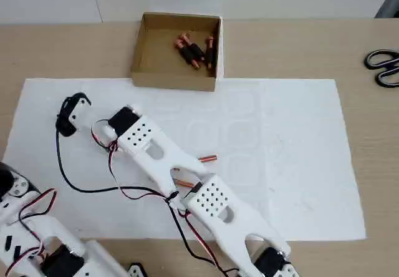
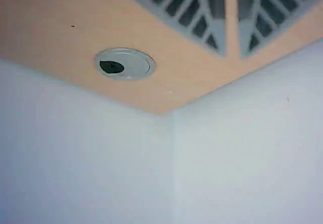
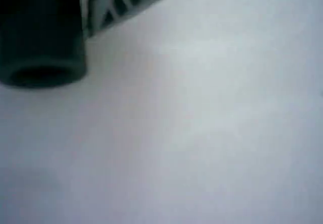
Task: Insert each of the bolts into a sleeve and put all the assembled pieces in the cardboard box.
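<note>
Your right claw (image 1: pixel 73 111) sits at the far left of the paper sheet (image 1: pixel 299 152). A black sleeve (image 3: pixel 43 42) lies just in front of its wrist camera, hollow end towards the lens. You cannot tell from these views whether the claw is open or clamped on that sleeve, so confirm this before you move.

Two copper bolts are loose on the sheet. One bolt (image 1: pixel 207 158) is right of the arm's forearm, and a second bolt (image 1: pixel 184 183) is half hidden under the arm. Several assembled pieces (image 1: pixel 194 51) already lie in the cardboard box (image 1: pixel 140 52) at the far side of the bench (image 1: pixel 62 46).

The step in hand looks like pairing this sleeve with a bolt. Keep the sleeve's bore level and its open end clear. Bring the bolt in along its axis, shank first, and go slowly, because a skewed entry will likely jam or roll the sleeve.

The left arm (image 1: pixel 37 239) is folded at the near left, and whether its claw is open or closed cannot be told either.
</note>
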Motion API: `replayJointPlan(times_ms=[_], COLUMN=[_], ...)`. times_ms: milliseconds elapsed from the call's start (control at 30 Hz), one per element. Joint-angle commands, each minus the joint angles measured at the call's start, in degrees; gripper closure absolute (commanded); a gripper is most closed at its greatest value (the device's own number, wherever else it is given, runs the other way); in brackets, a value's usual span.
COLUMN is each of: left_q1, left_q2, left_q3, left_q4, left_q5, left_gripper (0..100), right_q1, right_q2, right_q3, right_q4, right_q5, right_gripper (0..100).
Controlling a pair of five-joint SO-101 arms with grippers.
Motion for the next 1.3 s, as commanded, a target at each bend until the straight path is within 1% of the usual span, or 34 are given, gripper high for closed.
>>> replayJointPlan(times_ms=[0, 100, 167, 233, 333, 467, 567, 667, 800, 933, 1033, 1167, 1267], left_q1=[-0.2, -0.1, 0.0, 0.1, 0.1, 1.3, 7.1, 16.6, 29.5, 38.9, 42.3, 42.6, 42.7], left_q2=[-0.9, -0.9, -0.9, -0.9, -0.9, -0.9, -0.9, -0.9, -0.9, -0.8, -0.8, -0.8, -0.8], left_q3=[-0.2, -0.2, -0.2, -0.2, -0.2, -0.6, -0.5, -0.5, -0.3, -0.5, -0.7, -5.9, -10.3], left_q4=[-1.0, -1.0, -1.0, -1.0, -0.9, 3.2, 9.5, 16.4, 17.1, 17.1, 19.4, 25.4, 25.4], left_q5=[0.3, 0.3, 0.3, 0.4, 0.4, 0.4, 0.4, 0.4, 0.4, 0.4, 0.4, 0.1, 0.3], left_gripper=[99, 99, 99, 99, 99, 99, 99, 99, 99, 99, 99, 99, 99], right_q1=[0.4, 0.6, 0.7, 0.7, 1.3, 3.4, 5.8, 8.2, 10.6, 13.9, 17.2, 23.0, 27.6], right_q2=[-0.1, -0.7, -1.5, -3.5, -6.2, -10.1, -13.9, -18.2, -26.0, -34.9, -43.3, -54.0, -61.9], right_q3=[-0.5, -0.7, -2.6, -6.9, -12.1, -13.0, -12.5, -7.1, 6.8, 19.5, 25.6, 32.6, 38.5], right_q4=[-0.7, -0.4, 2.2, 7.0, 12.6, 13.4, 13.7, 13.8, 13.7, 13.7, 13.7, 13.3, 13.3], right_q5=[0.4, 0.4, 0.2, 0.2, 0.2, 0.1, -2.6, -3.9, -3.9, -4.0, -4.7, -9.5, -10.4], right_gripper=[85.3, 99.8, 97.8, 99.5, 99.5, 99.5, 99.5, 99.5, 99.5, 99.5, 99.5, 99.3, 99.3])
